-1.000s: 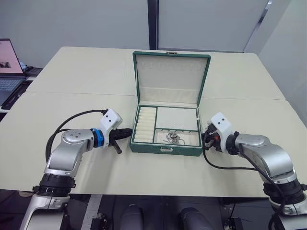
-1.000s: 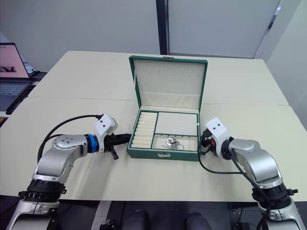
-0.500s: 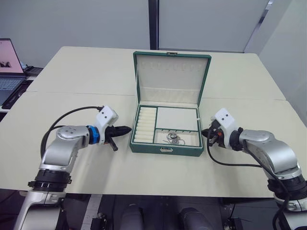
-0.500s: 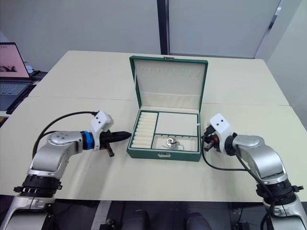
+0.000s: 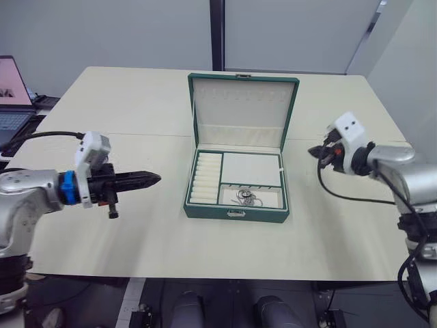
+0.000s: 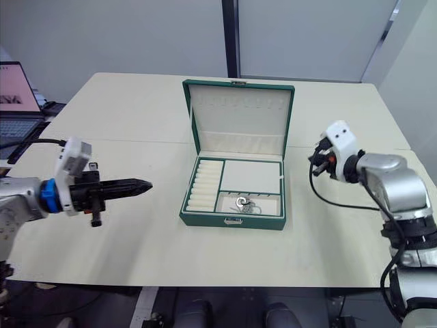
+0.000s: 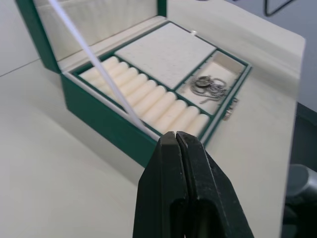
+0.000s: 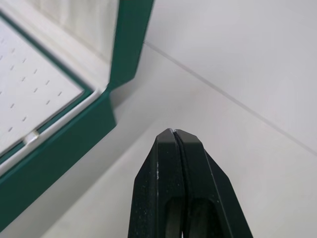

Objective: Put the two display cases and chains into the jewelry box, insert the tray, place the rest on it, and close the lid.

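Jewelry box point(image 5: 236, 203), large, rectangular, dark green with cream lining: set at mid-desk, front clasp point(image 5: 236, 213) turned toward the robot, presumably for equal reach from both arms. Lid point(image 5: 244, 111), flat dark green panel with cream lining: propped upright behind the base, so the closing step not yet done. Tray point(image 5: 239, 180), shallow, dark green rim and cream lining: seated level in the mouth of the box, ring rolls point(image 5: 206, 177) to the left, a flat dotted pad behind, a small front compartment at right. Chains point(image 7: 209, 87), small silvery bunch of metal links: lying loose in that front compartment, placed low so the lid can come down flat. Display cases: nothing seen of them, judged to lie under the tray. Left end effector point(image 5: 154, 180), two black fingers pressed together, holding nothing: hovering over the desk, well apart from the box's left wall, tips aimed toward it. Right end effector point(image 5: 314, 151), fingers likewise together and empty: raised off to the box's right, level with the hinge line, plausibly staged for the lid. Desk point(image 5: 136, 102), pale cream top. Laptop point(image 5: 12, 92), open, at the far left edge.
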You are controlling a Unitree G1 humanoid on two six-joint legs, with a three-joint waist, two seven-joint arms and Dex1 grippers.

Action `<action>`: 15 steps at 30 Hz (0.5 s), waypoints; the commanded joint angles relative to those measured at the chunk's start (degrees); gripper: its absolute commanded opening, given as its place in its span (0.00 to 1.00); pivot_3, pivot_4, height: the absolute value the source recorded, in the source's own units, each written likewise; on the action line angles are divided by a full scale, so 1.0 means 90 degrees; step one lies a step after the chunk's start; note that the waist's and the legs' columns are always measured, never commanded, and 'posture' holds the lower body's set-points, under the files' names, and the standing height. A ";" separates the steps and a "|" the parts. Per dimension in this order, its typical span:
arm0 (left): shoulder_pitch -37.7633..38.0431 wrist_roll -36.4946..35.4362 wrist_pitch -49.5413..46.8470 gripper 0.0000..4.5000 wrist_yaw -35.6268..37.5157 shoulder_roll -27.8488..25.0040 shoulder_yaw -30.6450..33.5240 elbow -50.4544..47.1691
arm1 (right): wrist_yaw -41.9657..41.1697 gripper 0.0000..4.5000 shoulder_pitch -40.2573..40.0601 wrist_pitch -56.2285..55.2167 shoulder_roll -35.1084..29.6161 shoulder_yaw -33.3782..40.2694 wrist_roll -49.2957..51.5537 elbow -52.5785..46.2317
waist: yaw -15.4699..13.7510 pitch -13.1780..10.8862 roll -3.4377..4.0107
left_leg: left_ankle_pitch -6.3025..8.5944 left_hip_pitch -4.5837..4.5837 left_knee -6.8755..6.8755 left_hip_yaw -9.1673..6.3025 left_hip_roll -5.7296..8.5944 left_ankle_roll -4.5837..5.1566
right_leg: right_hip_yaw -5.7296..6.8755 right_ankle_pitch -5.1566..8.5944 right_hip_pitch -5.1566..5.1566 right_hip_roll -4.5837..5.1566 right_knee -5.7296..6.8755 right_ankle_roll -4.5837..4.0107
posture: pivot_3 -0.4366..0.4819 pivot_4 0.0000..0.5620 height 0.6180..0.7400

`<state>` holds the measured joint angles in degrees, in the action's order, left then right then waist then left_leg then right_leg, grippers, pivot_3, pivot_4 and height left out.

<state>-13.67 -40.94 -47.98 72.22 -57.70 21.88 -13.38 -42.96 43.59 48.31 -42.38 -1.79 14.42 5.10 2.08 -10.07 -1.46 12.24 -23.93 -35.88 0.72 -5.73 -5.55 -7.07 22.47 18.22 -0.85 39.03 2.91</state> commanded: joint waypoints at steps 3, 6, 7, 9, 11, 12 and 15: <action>0.0799 -0.0710 -0.0402 0.00 0.0288 -0.0436 0.1264 -0.0756 | -0.0381 0.00 0.1139 -0.1080 -0.0053 -0.0142 -0.0393 0.1499 | 0.0032 -0.0004 0.0003 | 0.0001 0.0000 0.0000 0.0000 -0.0002 0.0002 | 0.0000 0.0000 0.0003 0.0000 0.0000 -0.0001 | 0.48 0.27 1.00; 0.1297 -0.0804 -0.0482 0.00 0.0413 -0.0578 0.1748 -0.0849 | -0.0530 0.00 0.1822 -0.1759 0.0113 -0.0307 -0.0670 0.2648 | 0.0059 -0.0006 0.0005 | 0.0001 0.0001 0.0001 0.0002 -0.0001 0.0002 | -0.0001 0.0000 0.0003 0.0001 -0.0002 -0.0001 | 0.48 0.27 1.00; 0.1430 -0.0806 -0.0483 0.00 0.0427 -0.0596 0.1876 -0.0842 | -0.0558 0.00 0.2074 -0.2020 0.0202 -0.0362 -0.0780 0.3086 | 0.0086 -0.0008 0.0008 | 0.0001 0.0001 0.0000 0.0002 -0.0001 0.0002 | -0.0001 0.0000 0.0003 0.0001 -0.0002 -0.0001 | 0.48 0.27 1.00; 0.1618 -0.0794 -0.0449 0.00 0.0424 -0.0610 0.2041 -0.0826 | -0.0625 0.00 0.2478 -0.2472 0.0360 -0.0430 -0.0961 0.3815 | 0.0120 -0.0011 0.0013 | 0.0001 0.0004 0.0000 0.0003 -0.0001 0.0003 | -0.0001 0.0000 0.0003 0.0002 0.0000 -0.0001 | 0.48 0.27 1.00; 0.1736 -0.0780 -0.0408 0.00 0.0393 -0.0602 0.2131 -0.0818 | -0.0685 0.00 0.2801 -0.2855 0.0505 -0.0449 -0.1088 0.4402 | 0.0135 -0.0011 0.0014 | 0.0001 0.0004 0.0002 0.0002 -0.0002 0.0002 | 0.0000 0.0000 0.0004 0.0002 0.0000 -0.0002 | 0.48 0.27 1.00; 0.1803 -0.0774 -0.0395 0.00 0.0396 -0.0593 0.2180 -0.0817 | -0.0699 0.00 0.2986 -0.3035 0.0608 -0.0449 -0.1147 0.4698 | 0.0142 -0.0012 0.0014 | 0.0001 0.0003 0.0002 0.0002 -0.0001 0.0002 | 0.0000 0.0000 0.0003 0.0002 -0.0001 -0.0001 | 0.48 0.27 1.00; 0.1943 -0.0674 -0.0244 0.00 0.0318 -0.0524 0.2282 -0.0775 | -0.0764 0.00 0.3472 -0.3513 0.0931 -0.0472 -0.1303 0.5421 | 0.0181 -0.0014 0.0017 | -0.0004 0.0004 0.0003 0.0006 -0.0002 -0.0008 | -0.0002 0.0000 0.0005 0.0003 -0.0001 -0.0002 | 0.48 0.27 1.00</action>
<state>3.72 -47.11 -51.47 75.41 -62.09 39.93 -20.00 -49.16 71.84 19.84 -34.14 -6.48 3.29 52.41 3.71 -10.19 -1.31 12.20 -23.90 -35.84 0.76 -5.76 -5.63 -7.09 22.47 18.26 -0.83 39.02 2.90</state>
